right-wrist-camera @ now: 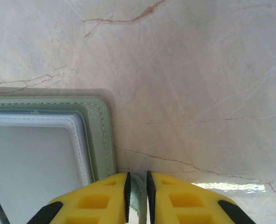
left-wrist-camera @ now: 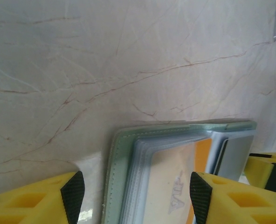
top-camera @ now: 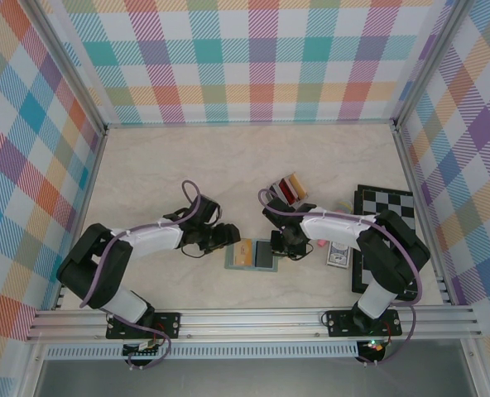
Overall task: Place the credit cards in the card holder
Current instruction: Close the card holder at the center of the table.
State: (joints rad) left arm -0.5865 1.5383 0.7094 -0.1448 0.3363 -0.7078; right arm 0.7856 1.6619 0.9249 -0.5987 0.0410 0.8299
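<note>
Holder (top-camera: 266, 256) lying open and flat on table (top-camera: 146, 174), lower centre of the top view, between the two grippers. One orange card (top-camera: 244, 252) sits in its left half, under a clear sleeve, as the left wrist view shows. Right gripper (right-wrist-camera: 137, 193) has its fingers slightly apart, closing around a thin edge at the holder's right side, apparently to pin it. Left gripper (left-wrist-camera: 135, 200) is spread wide and holds nothing, poised just over the holder's left edge. Further cards (top-camera: 288, 190) stand in rack (top-camera: 274, 192), above and right of the holder.

Step in hand, as judged: steadying the holder for the next card. To do it well, the right pinch should be low and firm so the soft cover neither lifts nor slides. Each new card is best brought in nearly flat, its leading edge lined up with a slot mouth, then slid in without buckling the sleeve.
</note>
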